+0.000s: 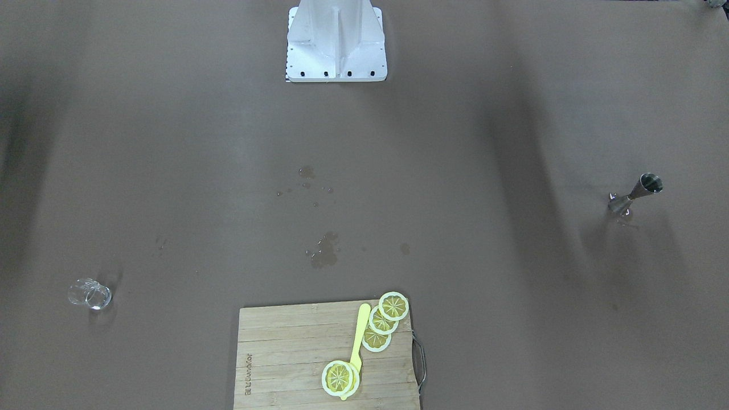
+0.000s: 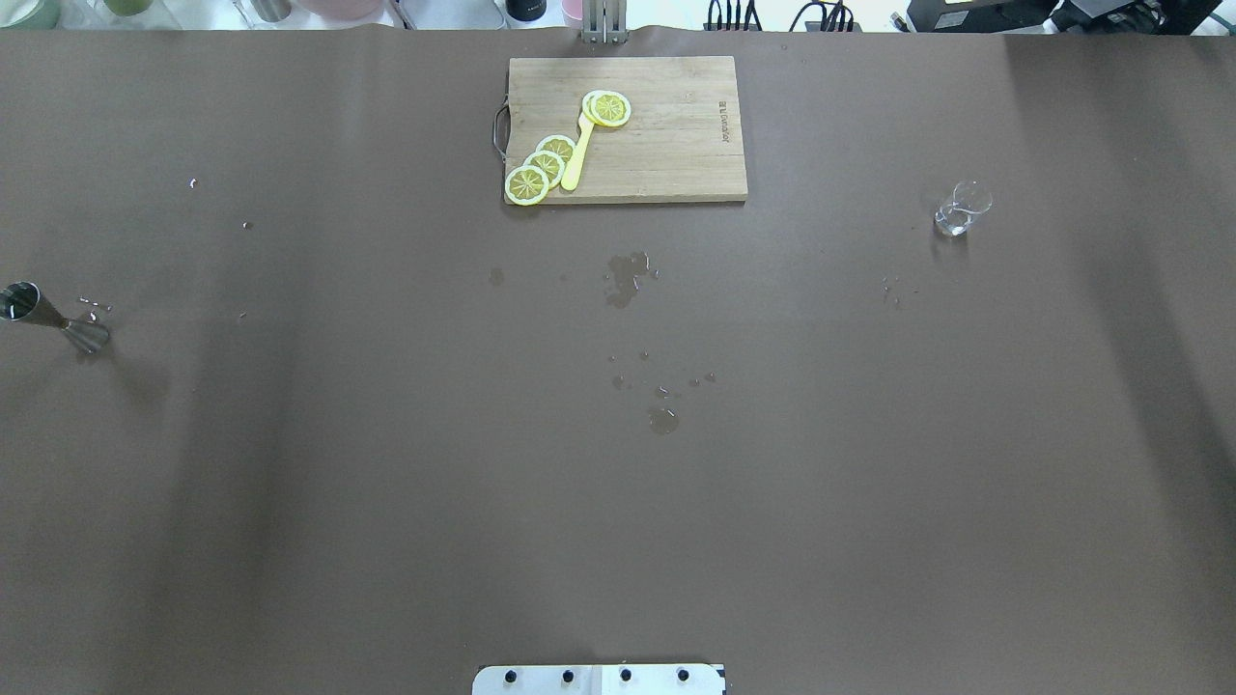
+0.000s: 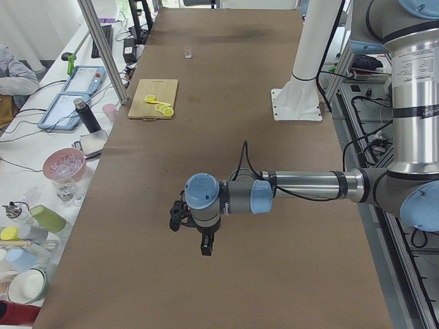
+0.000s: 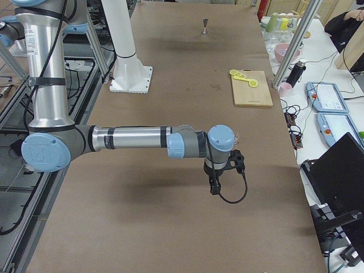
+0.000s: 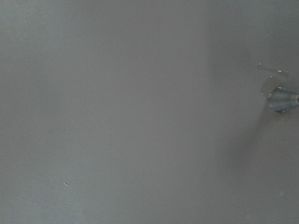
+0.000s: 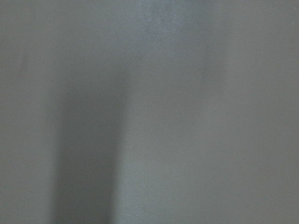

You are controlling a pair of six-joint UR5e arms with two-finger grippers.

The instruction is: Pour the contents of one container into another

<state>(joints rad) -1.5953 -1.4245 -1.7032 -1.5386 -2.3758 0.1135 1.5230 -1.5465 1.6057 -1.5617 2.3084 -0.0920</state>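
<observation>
The small clear glass (image 1: 90, 294) stands alone on the brown table, on the robot's right side; it also shows as the glass (image 2: 962, 208) in the overhead view. The steel hourglass jigger (image 1: 635, 195) stands upright far off on the robot's left, seen as the jigger (image 2: 48, 314) overhead and at the right edge of the left wrist view (image 5: 281, 99). My left gripper (image 3: 206, 247) and right gripper (image 4: 214, 186) hang above the table's ends and show only in the side views. I cannot tell whether either is open or shut. Neither touches anything.
A wooden cutting board (image 2: 676, 145) with lemon slices (image 2: 541, 169) and a yellow utensil (image 2: 577, 154) lies at the far middle edge. Wet spots (image 2: 626, 278) mark the table's centre. The robot's white base (image 1: 336, 42) stands at the near side.
</observation>
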